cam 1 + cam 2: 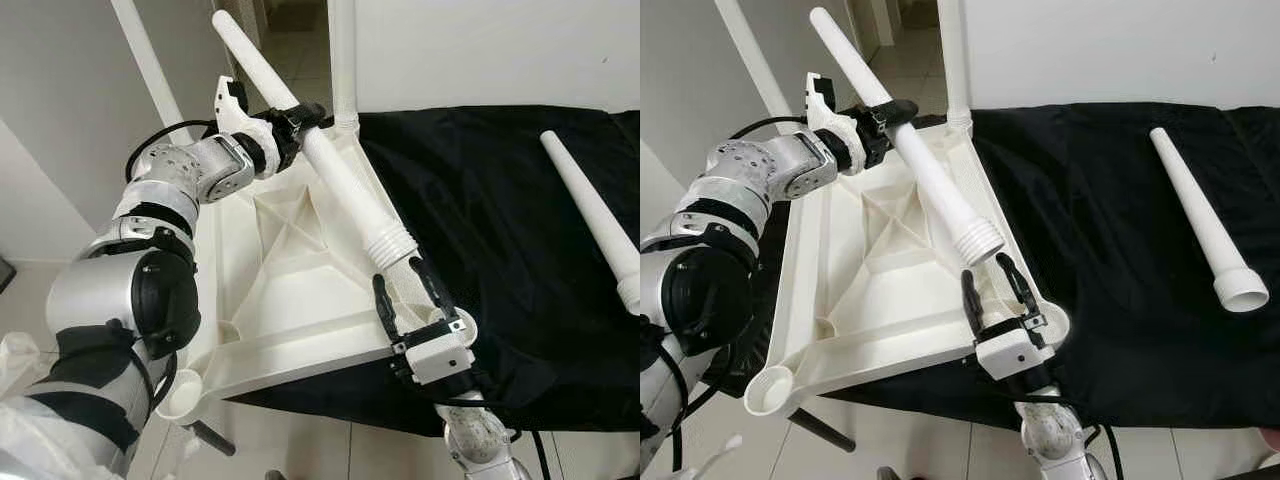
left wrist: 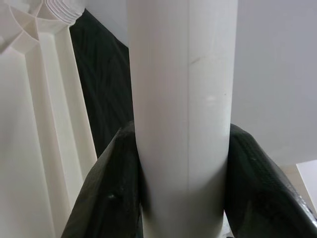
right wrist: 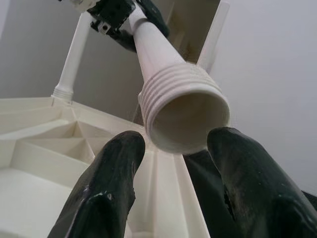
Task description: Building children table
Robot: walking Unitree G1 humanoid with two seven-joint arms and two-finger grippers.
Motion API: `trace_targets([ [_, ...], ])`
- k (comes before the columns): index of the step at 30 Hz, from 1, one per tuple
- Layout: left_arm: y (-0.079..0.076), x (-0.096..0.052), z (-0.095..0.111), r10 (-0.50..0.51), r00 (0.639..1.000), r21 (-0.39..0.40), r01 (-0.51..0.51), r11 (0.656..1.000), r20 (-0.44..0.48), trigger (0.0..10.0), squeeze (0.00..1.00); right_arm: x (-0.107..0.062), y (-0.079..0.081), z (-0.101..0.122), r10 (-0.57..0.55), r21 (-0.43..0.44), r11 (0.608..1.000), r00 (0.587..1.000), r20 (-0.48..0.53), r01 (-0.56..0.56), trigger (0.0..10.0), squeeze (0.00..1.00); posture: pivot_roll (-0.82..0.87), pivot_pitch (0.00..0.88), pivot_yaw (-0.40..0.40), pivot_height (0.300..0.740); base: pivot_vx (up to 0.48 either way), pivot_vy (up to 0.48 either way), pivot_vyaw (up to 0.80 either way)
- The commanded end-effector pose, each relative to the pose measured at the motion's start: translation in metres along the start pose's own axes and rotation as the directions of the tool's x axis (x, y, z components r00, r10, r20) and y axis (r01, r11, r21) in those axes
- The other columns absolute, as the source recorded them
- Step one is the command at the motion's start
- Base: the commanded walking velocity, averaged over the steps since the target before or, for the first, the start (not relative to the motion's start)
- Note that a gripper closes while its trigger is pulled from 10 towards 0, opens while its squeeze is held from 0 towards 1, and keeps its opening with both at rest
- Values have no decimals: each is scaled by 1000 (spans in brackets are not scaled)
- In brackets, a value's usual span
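Observation:
An upside-down white plastic table top (image 1: pixel 280 300) lies on a black cloth (image 1: pixel 500 230). My left gripper (image 1: pixel 295 125) is shut on a white table leg (image 1: pixel 330 165) and holds it slanted above the top. The leg's threaded end (image 1: pixel 980 242) hangs over the top's near right corner. My right gripper (image 1: pixel 992 285) stands open just below that end, its fingers (image 3: pixel 114 168) either side of the opening without touching it. Two legs (image 1: pixel 343 60) stand fitted in the far corners. Another loose leg (image 1: pixel 1200 215) lies on the cloth at the right.
The near left corner socket (image 1: pixel 770 388) juts past the cloth's edge over a tiled floor (image 1: pixel 300 450). White walls (image 1: pixel 60 120) stand to the left and behind. A dark support leg (image 1: pixel 820 430) shows under the near edge.

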State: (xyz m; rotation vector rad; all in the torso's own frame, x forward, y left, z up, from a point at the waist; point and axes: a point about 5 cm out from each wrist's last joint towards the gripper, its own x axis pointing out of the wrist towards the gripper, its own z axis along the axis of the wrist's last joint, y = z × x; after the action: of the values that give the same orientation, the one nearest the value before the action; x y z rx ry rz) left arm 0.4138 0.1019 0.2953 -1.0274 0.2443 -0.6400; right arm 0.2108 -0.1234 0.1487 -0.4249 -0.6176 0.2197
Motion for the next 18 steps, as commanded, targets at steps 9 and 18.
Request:
trace_targets([
  [9, -3, -6, 22, 2, 996, 43, -6, 999, 94, 10000, 0, -18, -13, -8, -61, 6, 998, 993, -102, 62, 10000, 0, -134, 72, 172, 740, 0, 0, 0],
  [18, -8, -5, 24, -47, 994, 270, 18, 963, 103, 10000, 0, -1, -32, -13, -121, 82, 987, 975, -186, 138, 10000, 0, -146, 71, 162, 740, 0, 0, 0],
])
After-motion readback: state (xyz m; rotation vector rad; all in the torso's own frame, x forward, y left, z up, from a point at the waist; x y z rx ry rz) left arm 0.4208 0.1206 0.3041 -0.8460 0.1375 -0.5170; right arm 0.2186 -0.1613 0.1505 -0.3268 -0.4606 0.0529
